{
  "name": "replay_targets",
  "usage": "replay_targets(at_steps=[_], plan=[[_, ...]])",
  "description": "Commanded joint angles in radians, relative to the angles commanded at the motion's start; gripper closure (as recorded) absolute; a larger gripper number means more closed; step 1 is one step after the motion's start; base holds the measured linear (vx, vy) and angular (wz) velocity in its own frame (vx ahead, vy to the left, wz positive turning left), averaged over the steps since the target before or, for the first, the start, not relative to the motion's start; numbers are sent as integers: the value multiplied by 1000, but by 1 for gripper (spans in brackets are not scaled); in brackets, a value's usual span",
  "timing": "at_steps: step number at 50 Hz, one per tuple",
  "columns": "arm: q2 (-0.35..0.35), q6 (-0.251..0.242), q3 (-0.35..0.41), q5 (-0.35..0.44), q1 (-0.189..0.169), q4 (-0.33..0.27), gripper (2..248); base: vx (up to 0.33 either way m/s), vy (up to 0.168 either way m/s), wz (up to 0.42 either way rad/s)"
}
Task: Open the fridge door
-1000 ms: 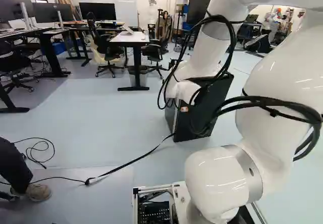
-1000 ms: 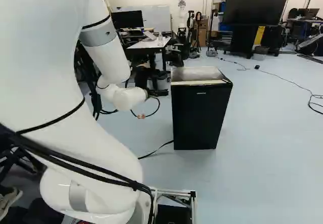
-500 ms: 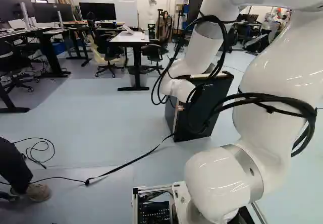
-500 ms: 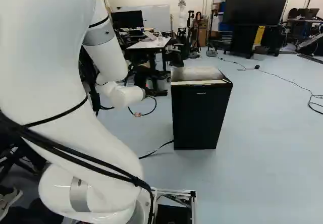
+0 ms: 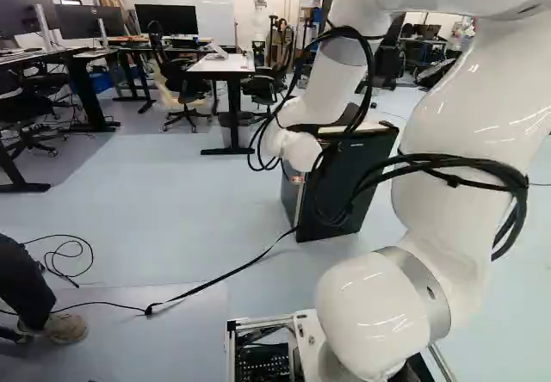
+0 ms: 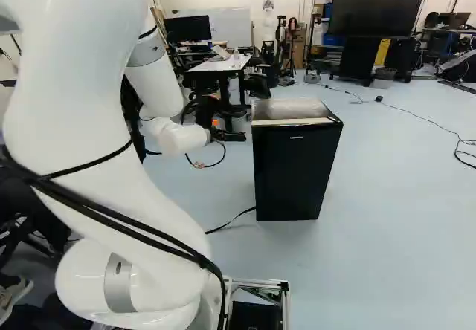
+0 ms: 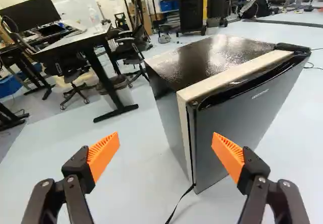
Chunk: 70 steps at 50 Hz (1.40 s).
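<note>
Gripper (image 7: 165,146) was released, nothing held, pads (image 7: 104,154) spread wide. Fridge (image 6: 294,170) was stood upright on floor (image 6: 401,218), approx. mid right base view, just beyond arm's (image 6: 160,77) reach-end; in wrist view it was seen ahead of gripper, near corner between the fingers' lines, no contact visible. Door (image 7: 242,120) was seen closed, w/ dark lip (image 7: 247,81) along its top edge.

Next, prob. a fingertip was to be brought to door edge. Main risk: if approach was angled poorly, pad could be slid off smooth front, or corner bumped & fridge shoved, since it looked small, poss. light. If cream strip (image 7: 234,75) was mistaken for door edge, body would be pulled, not door. Arm cables (image 5: 430,169) hung in loose loops, so a snag on fridge corner was poss. Strap (image 5: 232,270) on floor could be caught if base was driven fwd.
</note>
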Motion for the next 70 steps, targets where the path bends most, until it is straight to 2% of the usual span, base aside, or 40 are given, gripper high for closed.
replay_targets(at_steps=[35,70], plan=[[-188,0,-130,88,22,217,3,0,0,0],[-346,0,-223,181,31,445,3,0,0,0]])
